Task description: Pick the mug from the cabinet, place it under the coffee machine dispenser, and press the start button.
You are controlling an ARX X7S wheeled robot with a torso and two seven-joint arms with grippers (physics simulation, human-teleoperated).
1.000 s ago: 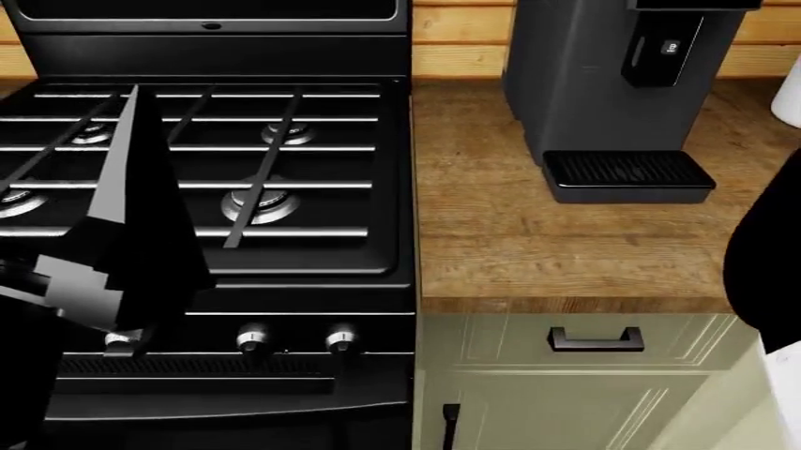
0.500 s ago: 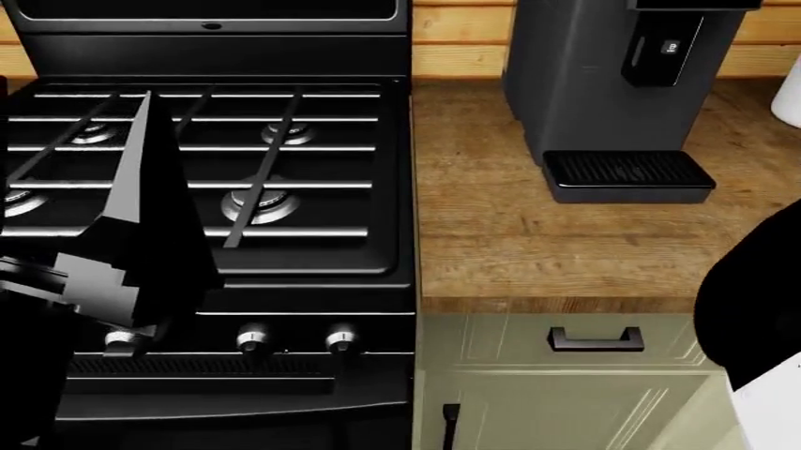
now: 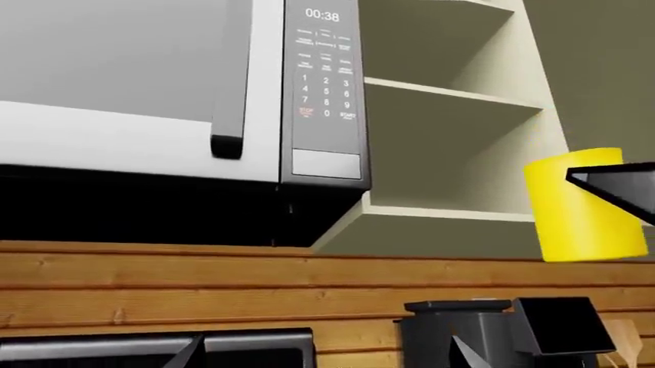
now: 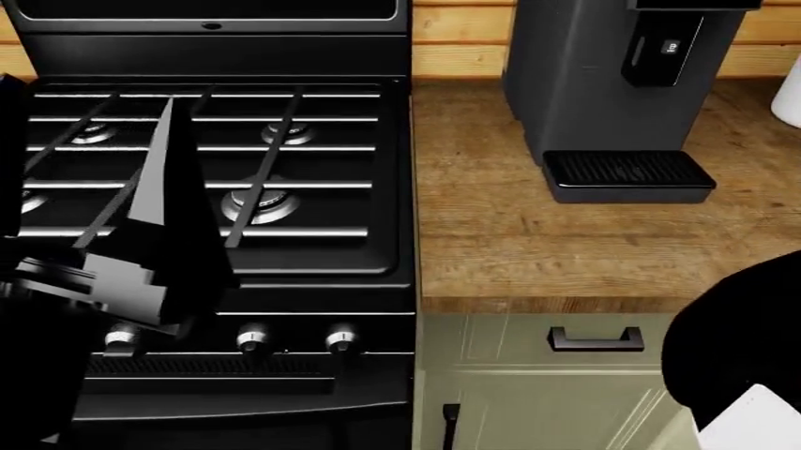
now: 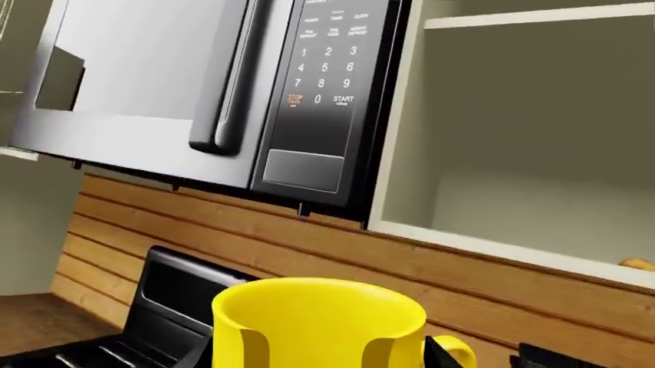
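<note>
The yellow mug fills the near edge of the right wrist view, upright, with my right gripper shut on it and its small handle off to one side. In the left wrist view the same mug hangs in the air before the open cabinet, a dark finger across it. My left gripper is open and holds nothing. The dark grey coffee machine stands on the wooden counter with its ribbed drip tray, the dispenser and the start button. The head view does not show the mug.
A black gas stove fills the left half of the head view, with my left arm raised over it. A microwave hangs beside the cabinet. My right arm is at the lower right, and a white crock at the right edge.
My left arm has shifted a little to the right over the stove. My right arm has pushed further leftward into the head view's lower right corner.
</note>
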